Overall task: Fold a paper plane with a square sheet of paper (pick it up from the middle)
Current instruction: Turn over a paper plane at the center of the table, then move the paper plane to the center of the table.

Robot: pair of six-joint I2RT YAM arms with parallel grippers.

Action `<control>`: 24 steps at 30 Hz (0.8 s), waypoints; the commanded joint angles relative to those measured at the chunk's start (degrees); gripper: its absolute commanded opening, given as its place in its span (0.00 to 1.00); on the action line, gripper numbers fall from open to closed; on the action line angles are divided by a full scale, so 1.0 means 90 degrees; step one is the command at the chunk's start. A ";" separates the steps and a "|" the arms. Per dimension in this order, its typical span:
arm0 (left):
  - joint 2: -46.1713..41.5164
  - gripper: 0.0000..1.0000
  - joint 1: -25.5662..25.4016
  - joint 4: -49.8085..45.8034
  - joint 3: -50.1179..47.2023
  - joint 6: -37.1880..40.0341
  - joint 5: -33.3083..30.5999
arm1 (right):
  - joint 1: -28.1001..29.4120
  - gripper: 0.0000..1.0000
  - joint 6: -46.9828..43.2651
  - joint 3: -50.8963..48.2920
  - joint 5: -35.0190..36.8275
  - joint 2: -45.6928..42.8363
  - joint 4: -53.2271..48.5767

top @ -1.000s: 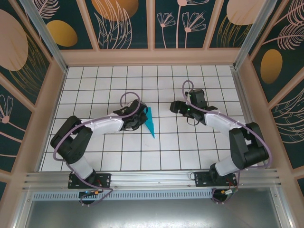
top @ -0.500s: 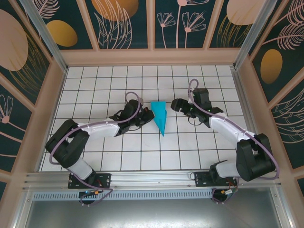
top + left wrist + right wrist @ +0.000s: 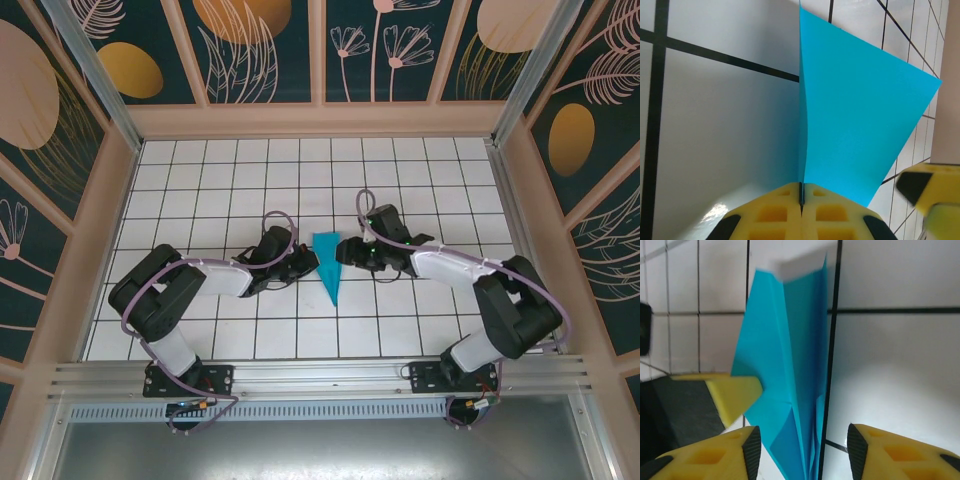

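Note:
The paper plane (image 3: 326,262) is a slim cyan-blue dart that stands on edge over the white grid table, its point toward the near side. My left gripper (image 3: 304,263) is shut on its left side. In the left wrist view the yellow fingers (image 3: 780,210) pinch the paper's thin edge (image 3: 802,150), and the sheet (image 3: 860,115) fans out to the right. My right gripper (image 3: 347,252) is open. In its wrist view its two pads (image 3: 753,450) stand on either side of the plane's folded layers (image 3: 790,365) without touching them. The left gripper's fingertip (image 3: 735,392) presses the paper from the left.
The white gridded table (image 3: 200,180) is fenced by wooden rails and patterned walls (image 3: 320,50) on three sides. Both arms reach in from the near rail (image 3: 320,375) and meet at the middle of the table.
The left gripper has carried the plane to the right and turned it upright at the centre. The right gripper has swung left onto the plane, and its jaws have narrowed around it.

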 commanded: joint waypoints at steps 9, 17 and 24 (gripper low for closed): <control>0.0024 0.03 0.0044 -0.0114 0.0053 0.0103 -0.0119 | 0.0265 0.41 -0.0060 0.0388 -0.0119 0.0370 0.0111; 0.0182 0.03 0.0053 -0.0124 0.0083 0.0098 -0.0087 | 0.0275 0.40 -0.0196 0.0542 -0.0106 0.0625 0.0068; 0.0205 0.03 0.0045 -0.0150 0.0083 0.0074 -0.0120 | 0.0271 0.45 -0.0315 0.0667 -0.0189 0.0996 -0.0114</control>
